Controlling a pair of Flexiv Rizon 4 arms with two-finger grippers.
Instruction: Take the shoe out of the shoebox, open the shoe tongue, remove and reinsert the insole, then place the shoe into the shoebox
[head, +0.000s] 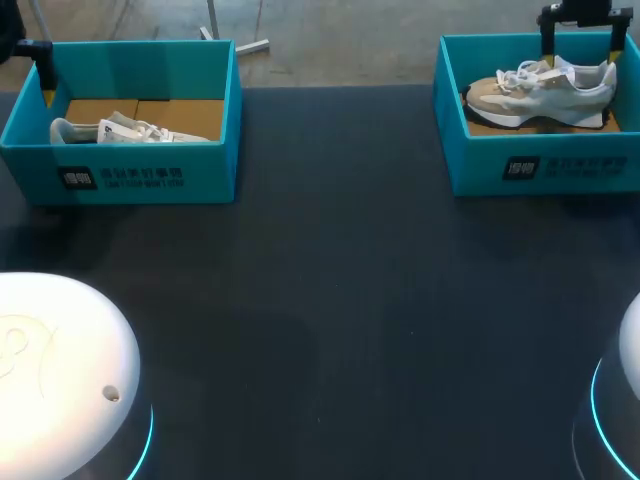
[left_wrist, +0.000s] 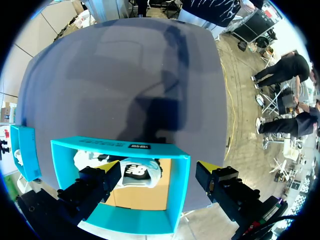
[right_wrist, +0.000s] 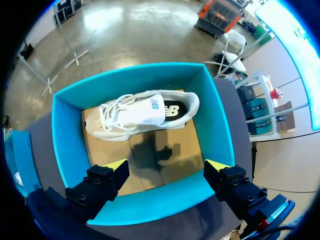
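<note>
We see two teal shoeboxes on the dark table, well apart, one at each far corner. The left box holds a pale shoe lying low against its near wall. The right box holds a white and tan shoe standing on its sole on the cardboard floor, toe toward the middle of the table. Our right gripper hangs over the right box with its jaws wide apart and nothing between them; from its wrist we look down on the right shoe, laces up, inside the box walls. Our left gripper hangs above the left box, jaws also spread and touching nothing, one finger over the inside of the box and the other outside its side wall. The left shoe lies in the box ahead of that finger. Neither shoe is touched by a gripper.
</note>
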